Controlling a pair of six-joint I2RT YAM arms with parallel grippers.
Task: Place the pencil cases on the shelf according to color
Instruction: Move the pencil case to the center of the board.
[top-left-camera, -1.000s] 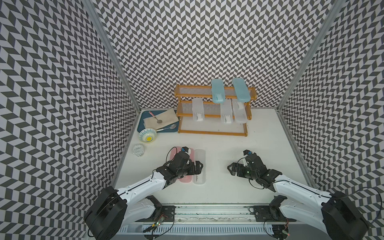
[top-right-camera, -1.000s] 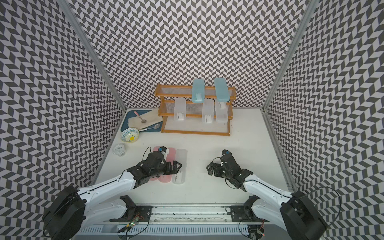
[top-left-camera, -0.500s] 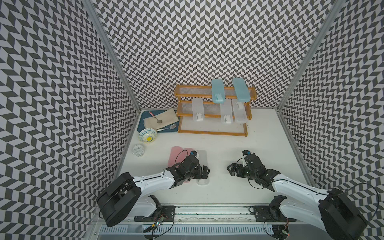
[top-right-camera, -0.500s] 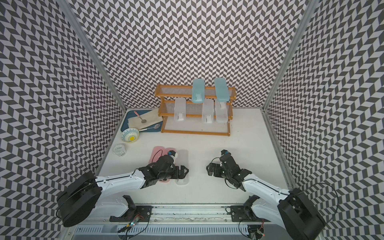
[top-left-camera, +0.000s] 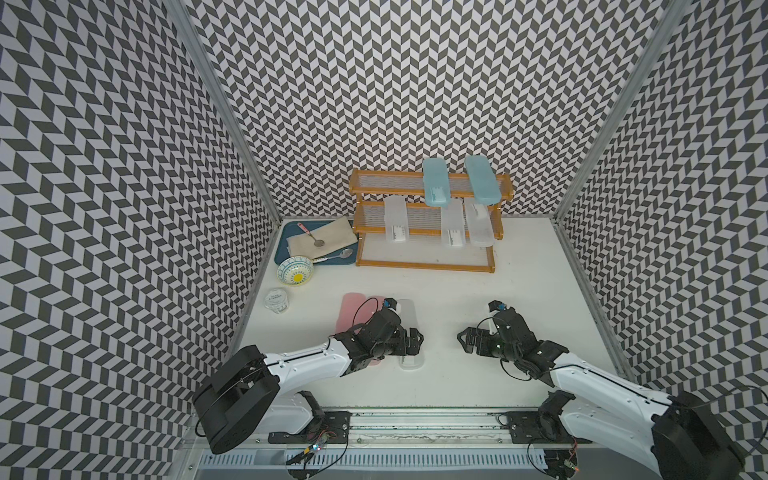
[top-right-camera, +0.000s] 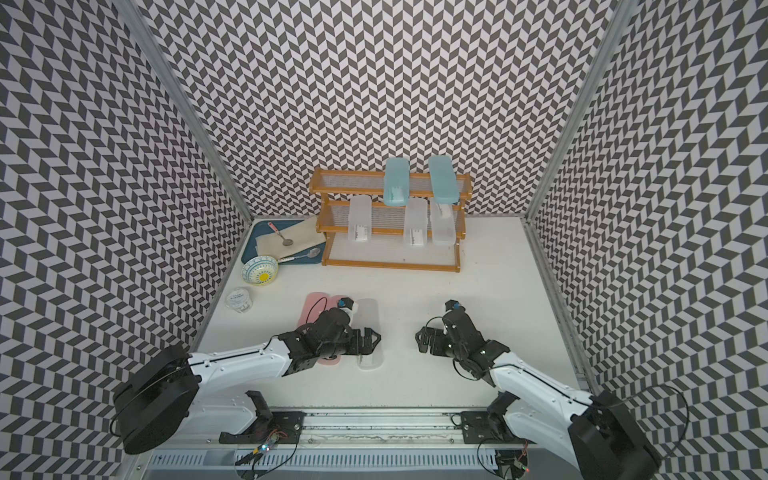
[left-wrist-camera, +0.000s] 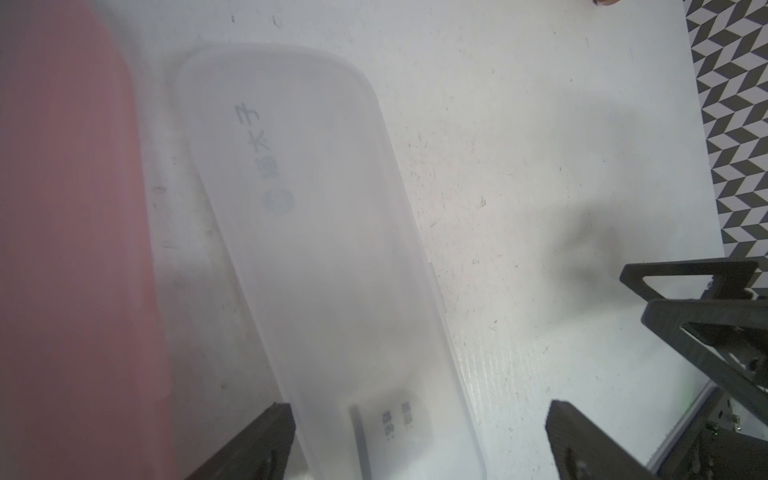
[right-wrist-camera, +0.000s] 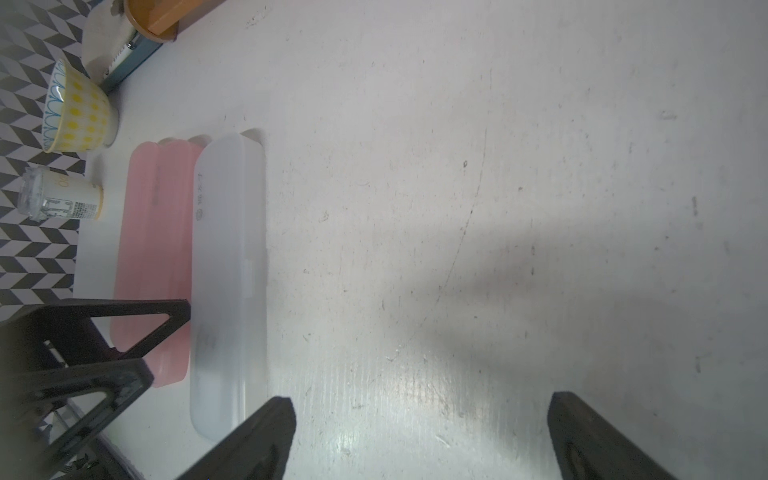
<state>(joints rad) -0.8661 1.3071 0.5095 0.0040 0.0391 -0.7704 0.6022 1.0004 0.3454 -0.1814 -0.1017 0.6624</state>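
Note:
The shelf (top-left-camera: 424, 266) (top-right-camera: 390, 266) stands at the back. Two light blue pencil cases (top-left-camera: 435, 183) (top-left-camera: 481, 179) lie on its top tier and three frosted white ones (top-left-camera: 395, 220) on the middle tier. On the table lie two pink cases (top-left-camera: 352, 309) (right-wrist-camera: 153, 249) side by side, with a frosted white case (top-left-camera: 408, 316) (left-wrist-camera: 316, 232) (right-wrist-camera: 228, 270) next to them. My left gripper (top-left-camera: 414, 341) (left-wrist-camera: 419, 409) is open and straddles the labelled near end of that white case without gripping it. My right gripper (top-left-camera: 467, 343) (right-wrist-camera: 419, 405) is open over bare table to the right.
A dark blue tray (top-left-camera: 282, 249) with a cloth and two spoons sits left of the shelf. A patterned bowl (top-left-camera: 295, 271) and a small clear cup (top-left-camera: 276, 300) stand near the left wall. The two grippers face each other across a short gap.
My left gripper has moved right, and the frosted white case has shifted a little right too. The right arm has barely moved.

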